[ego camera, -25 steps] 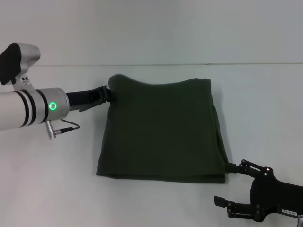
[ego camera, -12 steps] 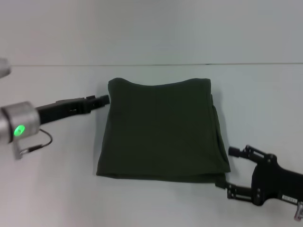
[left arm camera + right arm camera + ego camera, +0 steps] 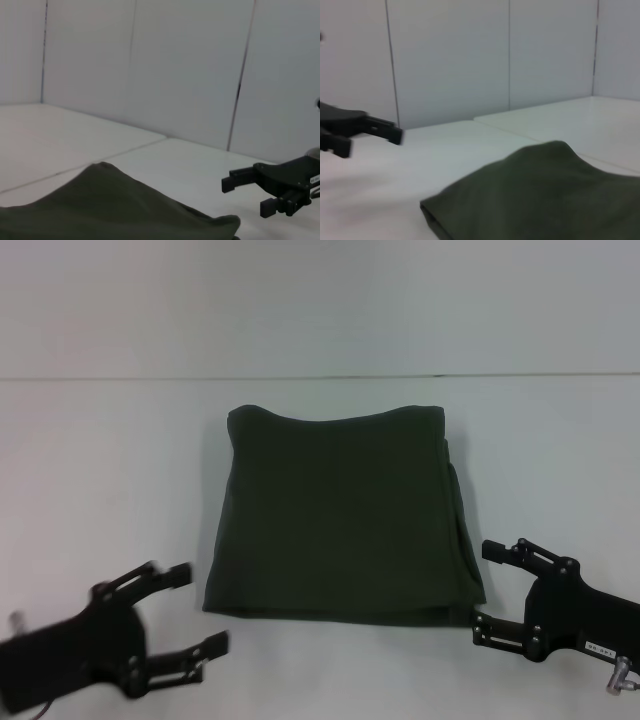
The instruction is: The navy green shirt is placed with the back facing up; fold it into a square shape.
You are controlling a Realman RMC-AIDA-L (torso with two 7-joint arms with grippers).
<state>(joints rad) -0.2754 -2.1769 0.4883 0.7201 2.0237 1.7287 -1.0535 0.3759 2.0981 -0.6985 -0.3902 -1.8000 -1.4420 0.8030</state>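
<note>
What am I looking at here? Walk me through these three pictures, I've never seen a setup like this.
This is a two-armed robot working at a white table. The large picture comes from a camera on its head, looking down. A dark olive-green shirt, already folded into a rough square, lies flat in the middle. The black claws near the bottom corners are its grippers: the left gripper beside the shirt's near left corner, the right gripper beside the near right corner. Both are open and hold nothing.

The other two pictures come from cameras on the wrists, low over the table. Each shows an edge of the shirt up close and the opposite arm's gripper farther off.
</note>
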